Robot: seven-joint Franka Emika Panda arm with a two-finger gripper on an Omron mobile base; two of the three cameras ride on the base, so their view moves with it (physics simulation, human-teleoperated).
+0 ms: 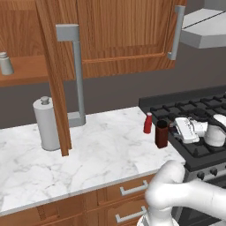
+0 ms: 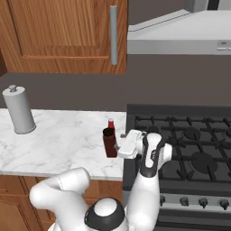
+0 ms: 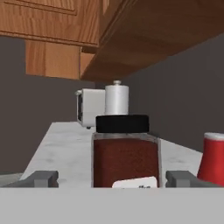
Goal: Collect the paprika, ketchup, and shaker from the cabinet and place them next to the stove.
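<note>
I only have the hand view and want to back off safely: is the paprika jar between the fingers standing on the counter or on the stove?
Observer: On the counter. The paprika stands upright right beside the stove, with the ketchup close by on the wall side.
Operator: And the shaker? I can't find it here.
Observer: The shaker sits on the shelf of the open cabinet, up to the left of the counter.

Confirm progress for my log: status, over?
Gripper open around paprika, set beside stove. Ketchup alongside. Shaker in cabinet. Nothing blocking.
</note>
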